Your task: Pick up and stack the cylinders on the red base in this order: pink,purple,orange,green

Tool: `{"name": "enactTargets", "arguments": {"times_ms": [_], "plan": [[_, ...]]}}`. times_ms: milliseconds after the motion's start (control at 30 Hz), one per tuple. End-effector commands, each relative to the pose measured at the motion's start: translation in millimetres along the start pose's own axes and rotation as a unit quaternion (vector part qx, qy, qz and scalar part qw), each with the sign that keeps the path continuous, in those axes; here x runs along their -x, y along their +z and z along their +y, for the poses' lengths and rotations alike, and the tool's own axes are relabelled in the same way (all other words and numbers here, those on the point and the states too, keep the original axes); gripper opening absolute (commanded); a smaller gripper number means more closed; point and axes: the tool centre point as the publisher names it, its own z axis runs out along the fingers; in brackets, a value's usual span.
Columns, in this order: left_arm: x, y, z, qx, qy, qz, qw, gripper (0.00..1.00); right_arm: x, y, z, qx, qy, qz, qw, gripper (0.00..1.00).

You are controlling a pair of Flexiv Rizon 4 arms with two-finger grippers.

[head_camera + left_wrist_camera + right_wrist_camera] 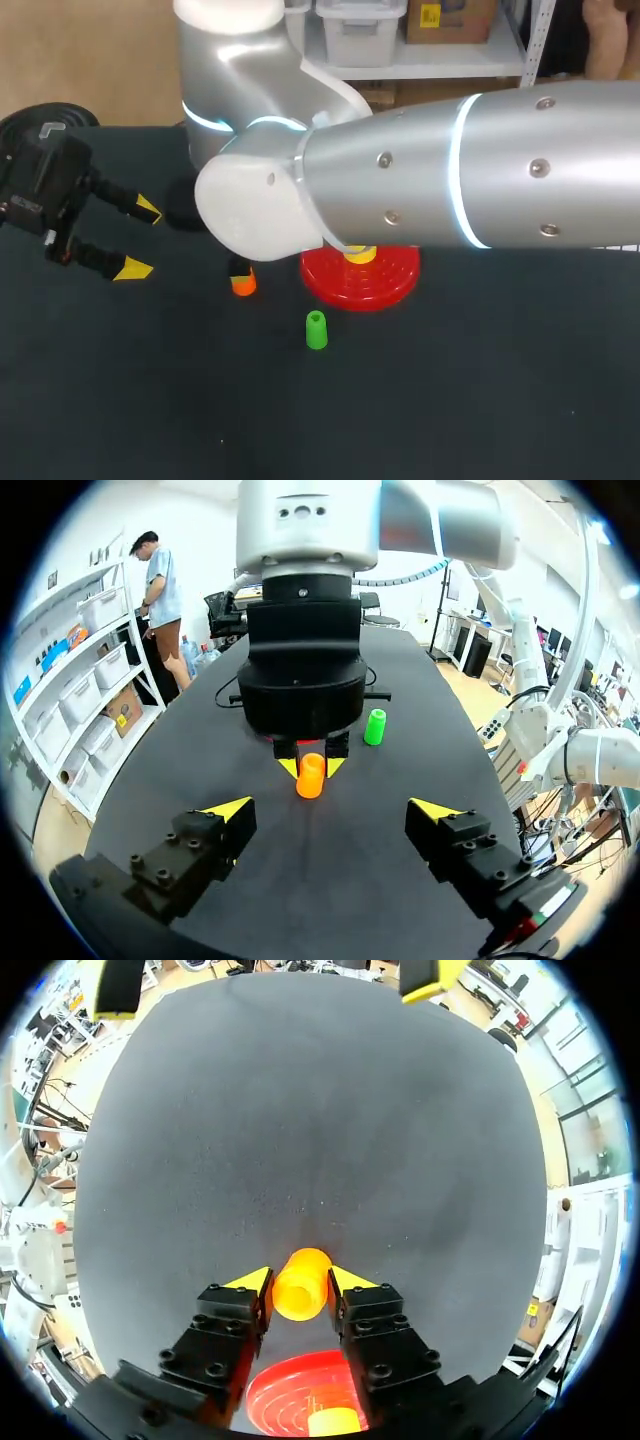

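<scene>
My right claw (301, 1280) is clenched on the orange cylinder (243, 284), with one yellow tip pressed to each side of it. The cylinder stands upright just to the left of the red base (362, 280), near its rim but not touching it. It looks to be resting on the dark desk (470, 400), though I cannot tell this for sure. A short yellow peg (335, 1422) sits at the middle of the base, and in the head view my right arm (480, 170) crosses over the base and hides its far side. The green cylinder (316, 330) stands upright on the desk on my side of the base, close to the base's left front edge and apart from both the base and the orange cylinder. My left claw (332, 809) hangs well to the left of the base, released, its fingers spread wide with nothing between them and pointed toward the orange cylinder.
</scene>
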Motion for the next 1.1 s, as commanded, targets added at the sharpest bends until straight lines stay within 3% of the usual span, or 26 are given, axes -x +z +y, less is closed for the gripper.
{"name": "enactTargets", "arguments": {"times_ms": [33, 200, 367, 600, 933, 1100], "plan": [[-1.2, 0.0, 0.5, 0.000, 0.001, -0.001, 1.000, 1.00, -2.8, -9.7, 5.5, -0.008, 0.001, -0.002, 1.000, 0.00], [-1.2, 0.0, 0.5, 0.000, 0.001, -0.001, 1.000, 1.00, -2.2, -32.9, 3.4, -0.014, 0.001, 0.012, 1.000, 0.00], [-1.2, 0.0, 0.5, 0.000, 0.001, -0.001, 1.000, 1.00, -5.3, -75.7, -2.6, -0.016, 0.012, -0.001, 1.000, 0.00], [-1.2, 0.0, 0.5, 0.000, 0.001, -0.001, 1.000, 1.00, -12.7, -137.4, -9.0, -0.014, 0.008, 0.017, 1.000, 0.00], [-1.2, 0.0, 0.5, 0.000, 0.001, -0.001, 1.000, 1.00, -38.8, -208.2, -26.3, -0.023, 0.044, 0.021, 0.999, 0.00], [-1.2, 0.0, 0.5, 0.000, 0.001, -0.001, 1.000, 1.00, -57.0, -234.9, -32.3, -0.032, 0.066, -0.015, 0.997, 0.00]]}}
